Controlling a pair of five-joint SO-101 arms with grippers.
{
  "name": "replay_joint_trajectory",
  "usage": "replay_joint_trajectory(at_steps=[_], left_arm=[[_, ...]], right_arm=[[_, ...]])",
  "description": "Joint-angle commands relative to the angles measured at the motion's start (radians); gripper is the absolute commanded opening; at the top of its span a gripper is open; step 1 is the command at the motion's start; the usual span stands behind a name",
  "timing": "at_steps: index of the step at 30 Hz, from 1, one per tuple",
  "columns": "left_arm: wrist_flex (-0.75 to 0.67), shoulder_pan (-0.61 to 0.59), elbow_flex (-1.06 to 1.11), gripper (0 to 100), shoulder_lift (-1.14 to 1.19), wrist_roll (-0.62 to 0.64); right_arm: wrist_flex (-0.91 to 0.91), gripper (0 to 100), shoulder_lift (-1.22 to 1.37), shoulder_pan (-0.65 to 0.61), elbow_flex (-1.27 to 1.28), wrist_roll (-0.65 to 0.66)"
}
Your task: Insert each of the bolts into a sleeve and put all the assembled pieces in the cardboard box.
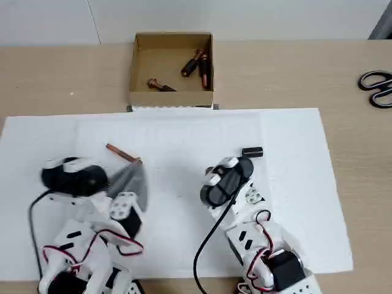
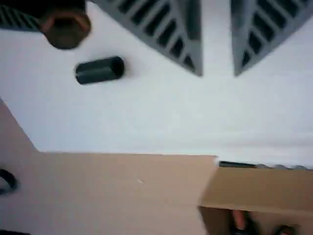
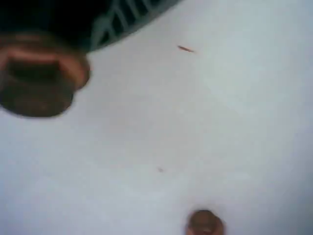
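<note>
A bare copper bolt (image 1: 122, 153) lies on the white paper, its head (image 3: 204, 223) towards my left gripper (image 1: 136, 174). That gripper hovers just beside the head, open, with nothing between its grey fingers (image 2: 171, 29). A black sleeve (image 1: 252, 152) (image 2: 100, 70) lies on the paper right of centre. My right gripper (image 1: 223, 177) sits close in front of the sleeve, to its left, shut on a second copper bolt (image 3: 41, 73) (image 2: 65, 29) whose hex head sticks out. The cardboard box (image 1: 138, 67) stands beyond the paper and holds several assembled bolt-and-sleeve pieces (image 1: 199, 64).
The white paper sheet (image 1: 184, 128) covers the near part of the wooden table (image 1: 61, 73). Scissors (image 1: 376, 87) lie at the far right edge of the table. The box's near wall (image 2: 259, 188) borders the paper's far edge.
</note>
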Motion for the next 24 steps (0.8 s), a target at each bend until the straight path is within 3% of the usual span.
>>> replay_joint_trajectory(at_steps=[1,4,6,18,24], left_arm=[[0.002,-0.121,0.064,1,-0.008,-0.074],[-0.018,-0.216,0.160,1,-0.009,-0.235],[-0.049,-0.261,0.217,1,-0.009,-0.272],[-0.061,-0.258,0.378,1,-0.009,-0.276],[-0.061,-0.261,0.429,1,-0.009,-0.276]], right_arm=[[-0.031,0.2,-0.008,0.059,-0.006,-0.028],[-0.028,0.2,-0.008,0.105,-0.003,-0.029],[-0.027,0.2,-0.008,0.128,0.020,-0.029],[-0.036,0.3,-0.008,0.143,0.071,-0.031],[-0.199,0.2,0.002,0.143,0.052,-0.029]])
